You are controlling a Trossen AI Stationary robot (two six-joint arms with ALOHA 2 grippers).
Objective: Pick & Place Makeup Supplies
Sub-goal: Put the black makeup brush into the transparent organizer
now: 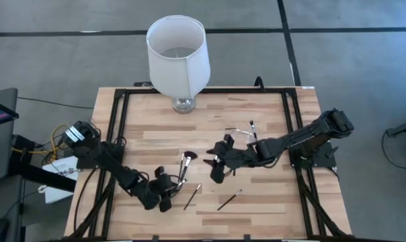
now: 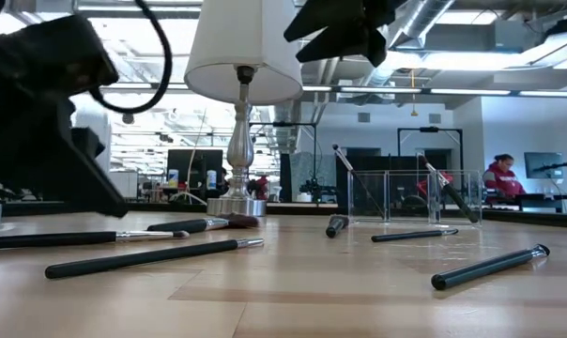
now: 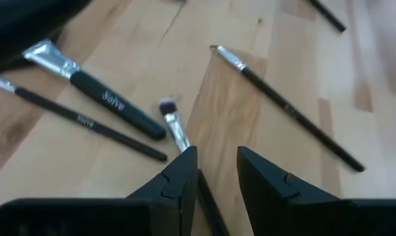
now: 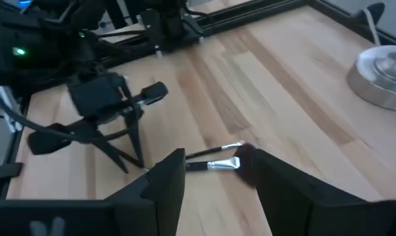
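Note:
Several thin makeup brushes lie flat on the wooden table. A fluffy-headed brush (image 1: pixel 186 163) and a thin one (image 3: pixel 86 121) lie side by side at the middle. Two more brushes (image 1: pixel 191 196) (image 1: pixel 228 199) lie nearer the front edge. My left gripper (image 1: pixel 171 196) is low over the table and open. One thin brush (image 3: pixel 177 131) runs on the wood below its gap, close along one finger (image 3: pixel 181 174). I cannot tell whether that finger touches it. My right gripper (image 1: pixel 215 168) hangs open above the table, right of the fluffy brush (image 4: pixel 217 162), holding nothing.
A white-shaded lamp (image 1: pixel 178 54) stands on its metal base (image 4: pixel 381 78) at the far middle edge. A small clear holder (image 2: pixel 415 192) with a few brushes stands right of centre, behind my right arm. Black rails (image 1: pixel 115 128) run along the table's sides.

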